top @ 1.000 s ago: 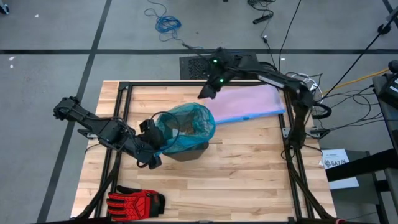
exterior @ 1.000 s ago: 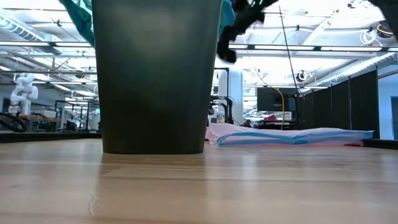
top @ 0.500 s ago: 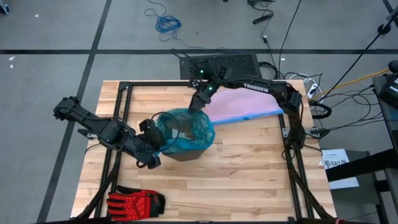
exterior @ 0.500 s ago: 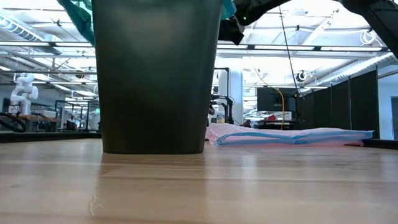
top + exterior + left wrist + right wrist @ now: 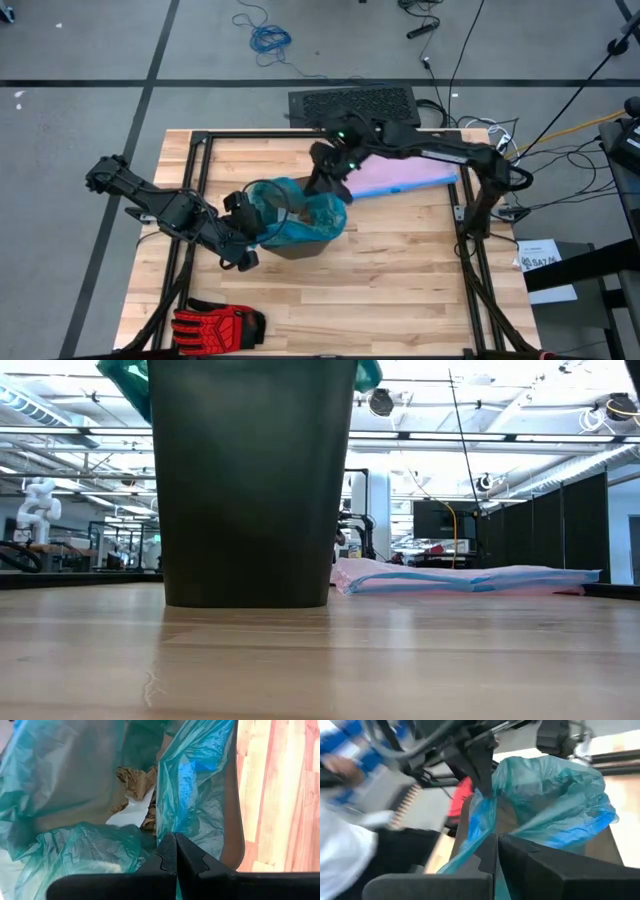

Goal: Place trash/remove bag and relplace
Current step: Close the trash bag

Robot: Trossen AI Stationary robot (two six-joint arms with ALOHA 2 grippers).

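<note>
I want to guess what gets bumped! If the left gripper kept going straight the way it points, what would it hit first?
Probably the teal bag: the left gripper is shut on its edge and points into the bin. Past that plastic lies the trash, brown shreds and white paper, though depth is hard to judge.

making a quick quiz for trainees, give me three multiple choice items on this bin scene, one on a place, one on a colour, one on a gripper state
1. Where does the red-and-black glove lie?
A. in the bin
B. near table corner on the left arm's side
C. on the lilac bag

2. What colour is the bag lining the bin?
A. teal-green
B. black
C. yellow

3. How is the left gripper?
A. wide open
B. shut on the bag's rim
C. holding the glove

Answers: 1 B, the high view shows it there. 2 A, teal plastic drapes the rim. 3 B, its fingers meet on teal plastic.
</note>
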